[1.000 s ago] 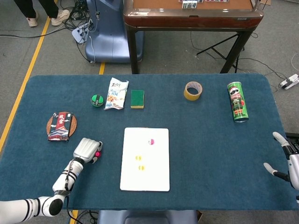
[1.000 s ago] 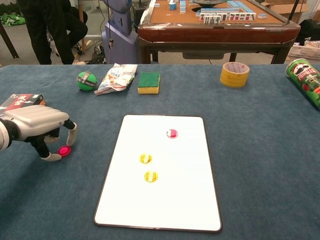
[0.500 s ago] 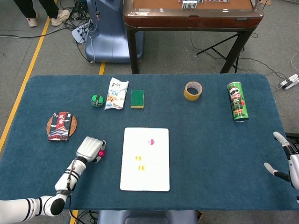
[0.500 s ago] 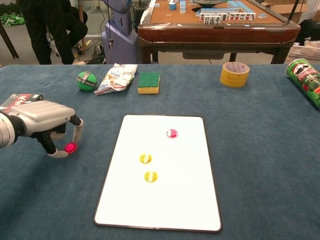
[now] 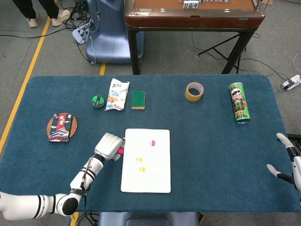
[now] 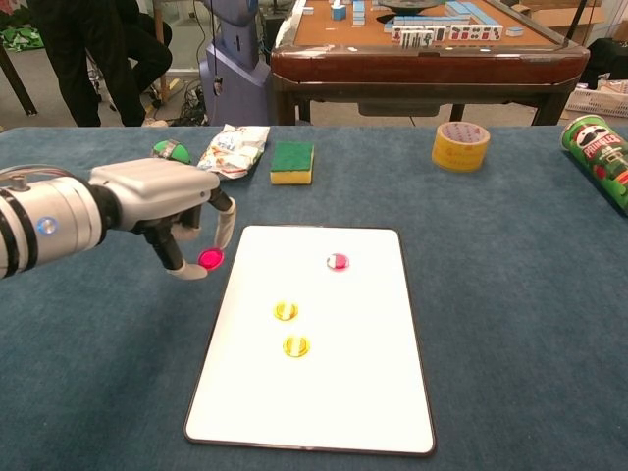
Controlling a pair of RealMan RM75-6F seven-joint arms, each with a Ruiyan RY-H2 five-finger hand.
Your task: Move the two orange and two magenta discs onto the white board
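Note:
My left hand [image 6: 162, 211] [image 5: 109, 146] pinches a magenta disc [image 6: 209, 258] [image 5: 120, 151] and holds it off the cloth, just left of the white board's [image 6: 324, 392] [image 5: 157, 181] left edge. On the board lie a second magenta disc [image 6: 338, 261] [image 5: 152, 142] and two orange discs [image 6: 286, 311] [image 6: 295, 345], the same orange pair showing in the head view [image 5: 139, 159] [image 5: 142, 169]. My right hand [image 5: 289, 162] hangs at the table's right edge with fingers spread and holds nothing.
Along the far side stand a green ball [image 5: 98, 100], a snack packet [image 5: 116, 94], a green sponge [image 5: 138, 99], a yellow tape roll [image 5: 194, 91] and a green can [image 5: 240, 102] lying flat. A red box on a coaster [image 5: 61, 126] sits at the left.
My left hand has lifted the magenta disc off the cloth and carried it to the right, up to the board's left edge. The right hand has stayed put.

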